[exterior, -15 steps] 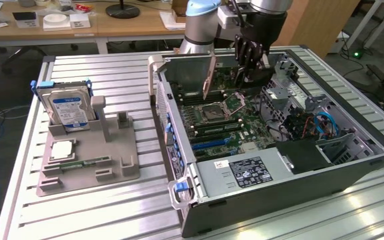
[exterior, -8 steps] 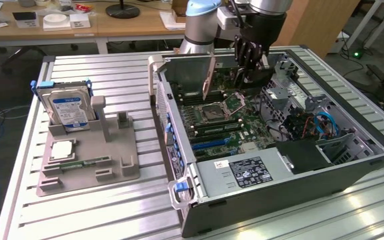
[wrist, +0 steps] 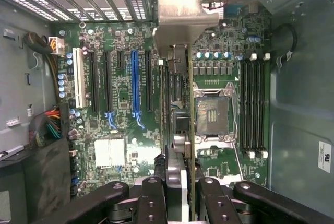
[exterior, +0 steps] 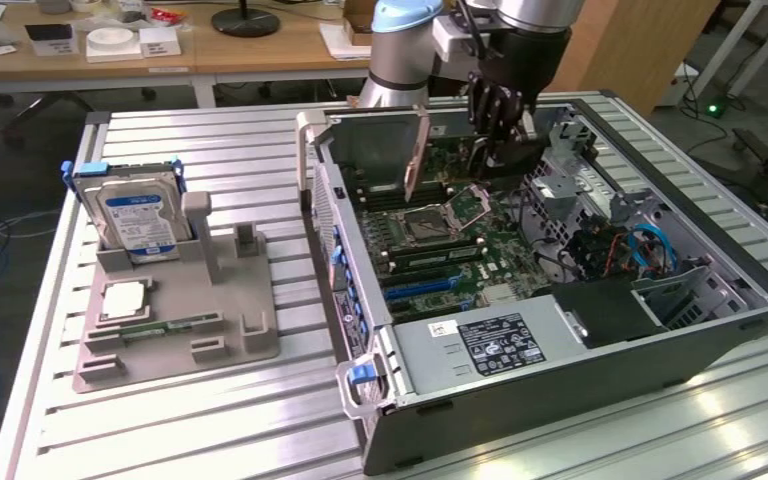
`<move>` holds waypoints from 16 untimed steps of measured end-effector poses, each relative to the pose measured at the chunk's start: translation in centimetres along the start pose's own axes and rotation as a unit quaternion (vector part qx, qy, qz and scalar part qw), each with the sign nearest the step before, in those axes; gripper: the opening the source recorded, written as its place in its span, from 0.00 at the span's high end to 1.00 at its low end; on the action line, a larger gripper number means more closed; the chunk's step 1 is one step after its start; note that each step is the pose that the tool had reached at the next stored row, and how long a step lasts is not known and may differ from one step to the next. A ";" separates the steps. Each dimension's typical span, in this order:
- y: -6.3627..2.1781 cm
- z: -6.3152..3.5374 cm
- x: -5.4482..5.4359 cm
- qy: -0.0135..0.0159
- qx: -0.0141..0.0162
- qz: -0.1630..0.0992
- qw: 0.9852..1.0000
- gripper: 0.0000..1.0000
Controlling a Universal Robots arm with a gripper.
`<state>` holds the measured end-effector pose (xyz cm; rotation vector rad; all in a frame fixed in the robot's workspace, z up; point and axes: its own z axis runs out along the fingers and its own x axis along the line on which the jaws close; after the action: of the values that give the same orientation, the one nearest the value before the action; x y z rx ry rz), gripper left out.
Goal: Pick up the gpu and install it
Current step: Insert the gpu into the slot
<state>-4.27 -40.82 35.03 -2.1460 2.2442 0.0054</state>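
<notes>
Dark board seen edge-on, the gpu [wrist: 177, 98] is pinched in the narrowed tool [wrist: 183, 195], its silver bracket [wrist: 182, 20] at the far end. It hangs inside the open computer case [exterior: 598, 370] over the motherboard [wrist: 120, 98], seemingly beside the blue slot [wrist: 134, 83].

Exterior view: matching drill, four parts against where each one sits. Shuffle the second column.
Parts:
1. gpu
2. hard drive
3. memory stick
4. power supply

Places:
A. lying flat on the grey holder
B. held by the gripper over the motherboard
C. standing upright in the grey holder
D. in the near end of the case

Pairs: 1-B, 2-C, 3-A, 4-D
</notes>
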 end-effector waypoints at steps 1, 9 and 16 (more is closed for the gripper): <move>0.08 0.03 0.0 0.000 0.000 0.000 1.000 0.71; 0.74 0.26 0.2 0.000 0.001 0.000 1.000 0.71; 0.95 0.40 0.6 -0.019 0.000 0.002 1.000 0.71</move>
<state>-5.24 -41.33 34.59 -2.1228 2.2272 0.0470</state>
